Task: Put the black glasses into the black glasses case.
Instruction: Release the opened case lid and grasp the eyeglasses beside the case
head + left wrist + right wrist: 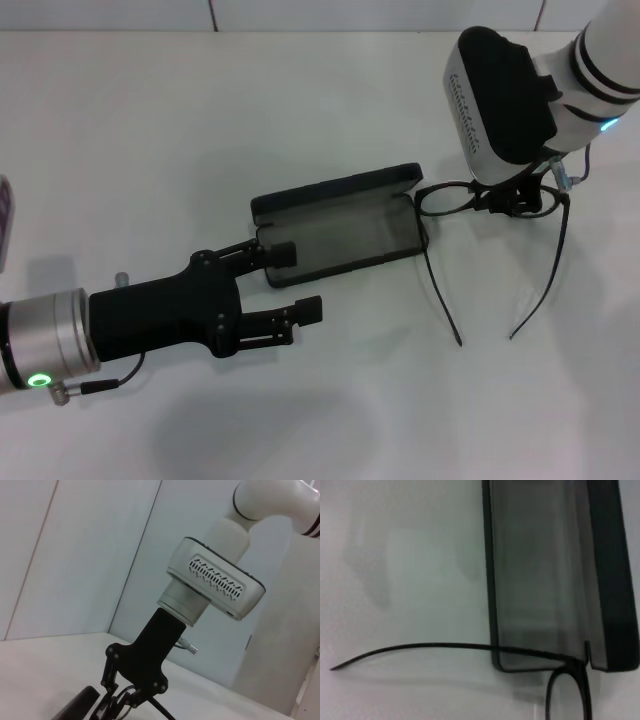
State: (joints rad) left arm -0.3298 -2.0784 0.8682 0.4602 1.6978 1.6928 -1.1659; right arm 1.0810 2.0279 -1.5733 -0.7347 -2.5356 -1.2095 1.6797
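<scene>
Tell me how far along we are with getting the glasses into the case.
Done: the black glasses case lies open on the table, grey lining showing. In hand: the right gripper is down on the front of the black glasses, temple arms unfolded, beside the case's end. The left gripper, fingers open, sits at the case's other end. Left: lifting the glasses in.

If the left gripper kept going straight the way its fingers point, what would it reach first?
The open black glasses case. The left gripper points up and to the right in the head view, with its upper finger already over the case's near end. Height is hard to judge, so it might pass above the tray.
</scene>
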